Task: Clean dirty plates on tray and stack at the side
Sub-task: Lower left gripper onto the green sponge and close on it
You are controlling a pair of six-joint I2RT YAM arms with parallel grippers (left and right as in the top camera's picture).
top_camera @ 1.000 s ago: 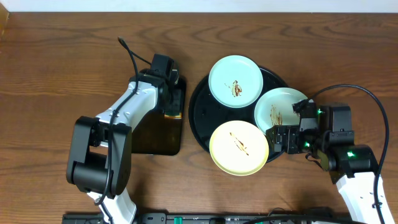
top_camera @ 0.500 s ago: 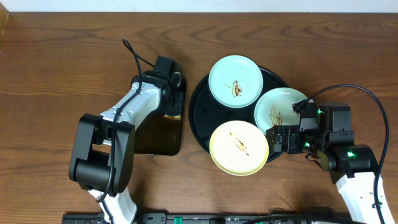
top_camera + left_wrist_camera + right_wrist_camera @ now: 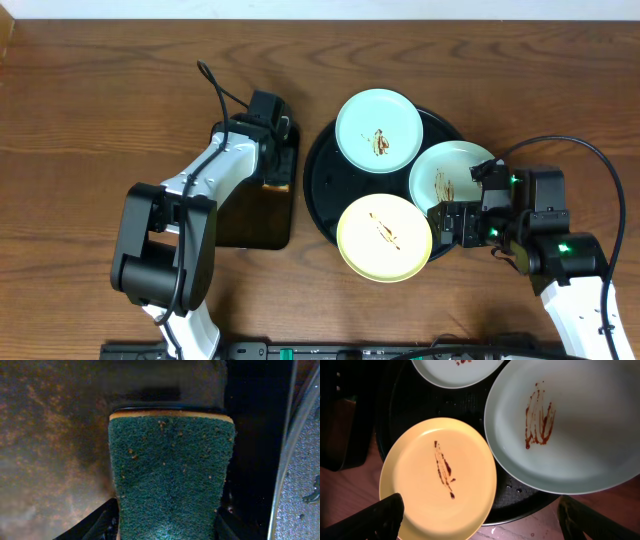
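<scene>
Three smeared plates lie on the round black tray (image 3: 320, 175): a mint one (image 3: 378, 131) at the back, a mint one (image 3: 452, 175) on the right and a yellow one (image 3: 384, 237) in front. My right gripper (image 3: 450, 222) hovers open by the tray's near right rim. Its fingers straddle the yellow plate (image 3: 440, 475) edge and tray rim (image 3: 515, 497), touching nothing. The mint plate (image 3: 570, 425) carries brown streaks. My left gripper (image 3: 167, 527) straddles a green sponge (image 3: 170, 470).
A smaller rectangular black tray (image 3: 255, 215) lies left of the round tray, under the left gripper (image 3: 283, 165) and the sponge. Bare wood tabletop (image 3: 90, 120) stretches to the far left and along the back. A black cable (image 3: 590, 160) loops over the right arm.
The left arm has barely moved over the rectangular tray. The right arm and the plates have not moved.
</scene>
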